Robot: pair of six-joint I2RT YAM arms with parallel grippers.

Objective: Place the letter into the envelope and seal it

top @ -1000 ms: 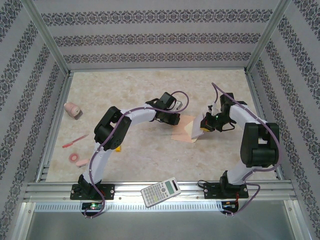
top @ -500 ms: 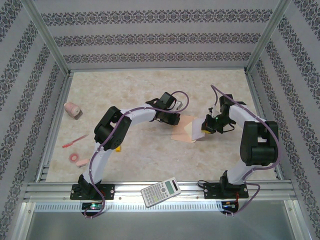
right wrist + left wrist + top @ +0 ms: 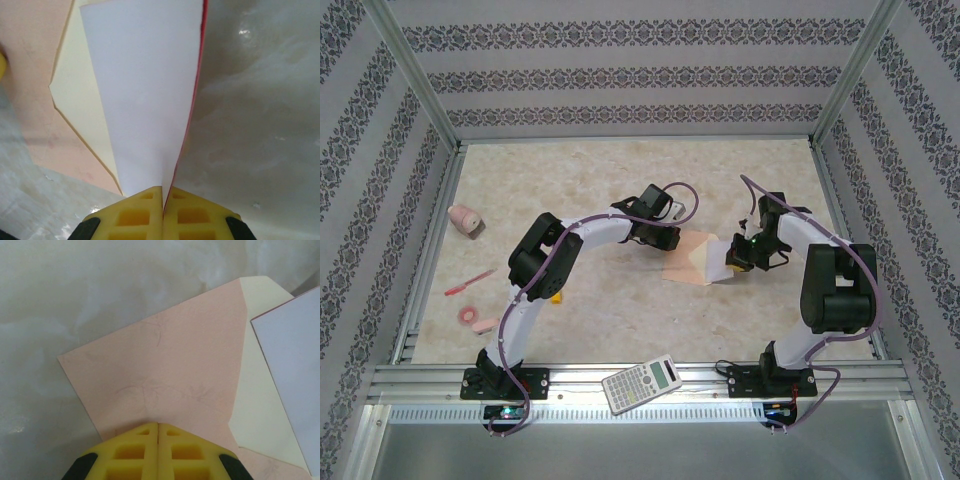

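Observation:
The peach-pink envelope point(image 3: 685, 262) lies flat mid-table, its cream-lined flap point(image 3: 257, 390) folded open toward the right. My left gripper point(image 3: 665, 240) is shut, its yellow fingertips point(image 3: 145, 432) resting on the envelope's pink body point(image 3: 165, 365) with no paper between them. My right gripper point(image 3: 738, 256) is shut on the letter point(image 3: 145, 100), a bent white sheet with a red edge. The letter reaches over the open flap point(image 3: 82, 115), and its corner point(image 3: 295, 365) shows at the right of the left wrist view. The envelope's pink body point(image 3: 30, 75) lies beyond the flap.
A calculator point(image 3: 642, 383) sits on the front rail. At the left are a pink sharpener-like object point(image 3: 466, 220), a red pen point(image 3: 470, 281) and a pink tape roll point(image 3: 475, 318). Aluminium frame rails and patterned walls enclose the table.
The right gripper has shifted slightly nearer and lower with the letter, laying it closer over the envelope's open flap. The left arm has stayed put.

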